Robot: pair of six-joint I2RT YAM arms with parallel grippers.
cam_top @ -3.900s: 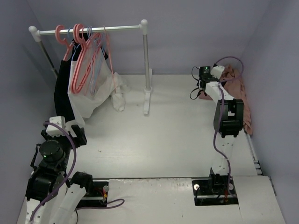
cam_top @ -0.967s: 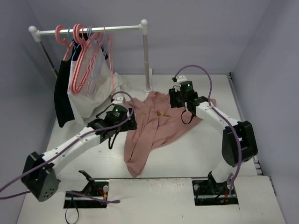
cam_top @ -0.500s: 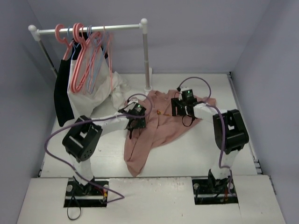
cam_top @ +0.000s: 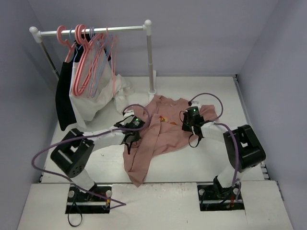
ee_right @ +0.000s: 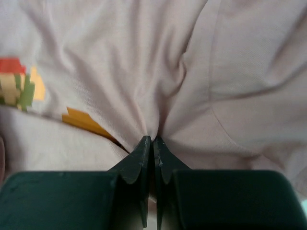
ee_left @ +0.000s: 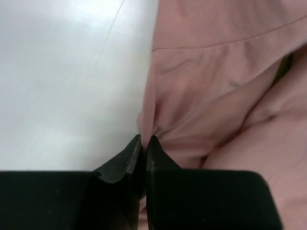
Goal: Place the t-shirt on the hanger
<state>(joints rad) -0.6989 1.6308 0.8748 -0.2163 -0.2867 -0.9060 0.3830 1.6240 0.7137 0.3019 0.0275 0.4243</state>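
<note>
**On the counter, both hands pinch the pink shirt**

On the white counter [cam_top: 201, 158], in front of the clothes rail [cam_top: 96, 31], the t-shirt [cam_top: 160, 134] lies spread and rumpled. Its collar end points toward the far wall and a long fold trails back toward the arm bases. The small orange-yellow print [cam_top: 163, 119] faces up near the middle of the chest.

The left hand [cam_top: 130, 136] sits low at the shirt's left edge. In its wrist view the two dark fingers are pressed together with almost no gap. A small ridge of pink cloth is gathered between their tips, right where the fabric meets bare counter. Wrinkles fan out from that pinch.

The right hand [cam_top: 190, 126] is down on the shirt's right half, near the print. Its wrist view shows the fingers likewise closed tight on a bunched fold. Creases radiate from the tips, and the pixel-style print lies off to the left of them. The two hands are apart, with the chest of the shirt between them.

The hanger [cam_top: 114, 72], thin and pale pink, hangs by its hook from the rail at the right of the bunch. It is well apart from the shirt and from both hands. Beside it on the same rail hang thicker coral hangers [cam_top: 84, 67]. A white garment [cam_top: 96, 103] and a black garment [cam_top: 64, 103] hang there too. The white one's lower edge drapes down close to the shirt's far-left corner; whether the two touch cannot be told.
</note>
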